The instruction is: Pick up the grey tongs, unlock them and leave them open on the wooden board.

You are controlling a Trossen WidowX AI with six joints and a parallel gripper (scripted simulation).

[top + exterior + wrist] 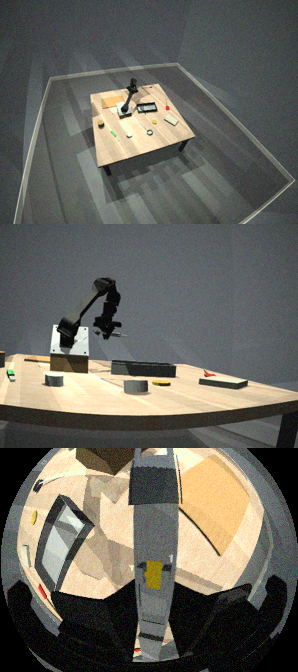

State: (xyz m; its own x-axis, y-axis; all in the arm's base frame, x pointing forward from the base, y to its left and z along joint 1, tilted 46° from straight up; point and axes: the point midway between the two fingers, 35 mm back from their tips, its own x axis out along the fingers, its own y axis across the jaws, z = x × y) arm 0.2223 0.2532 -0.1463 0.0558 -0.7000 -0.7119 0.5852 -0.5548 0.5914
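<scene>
Clamped on the grey tongs (115, 334), the hand (106, 334) hangs high above the tabletop (181, 400), beyond the arm's base, toward the table's far edge. The exterior view shows the tongs lying roughly level in the grasp, one end projecting toward 3 o'clock.

Whether the lock has released cannot be read from these views. If it has not, the tips should be pointed down and the squeeze applied there before transport. The carry should run toward the wooden board (112, 101), at about 10 o'clock from the base in the top view, with the tongs lowered flat onto it before the fingers part.

The wrist view places the tongs (154, 544) lengthwise through the field, with the wooden board (216, 500) at 2 o'clock and the roasting tin (61, 544) at 9 o'clock. Height above the tabletop shows only in the exterior view.
</scene>
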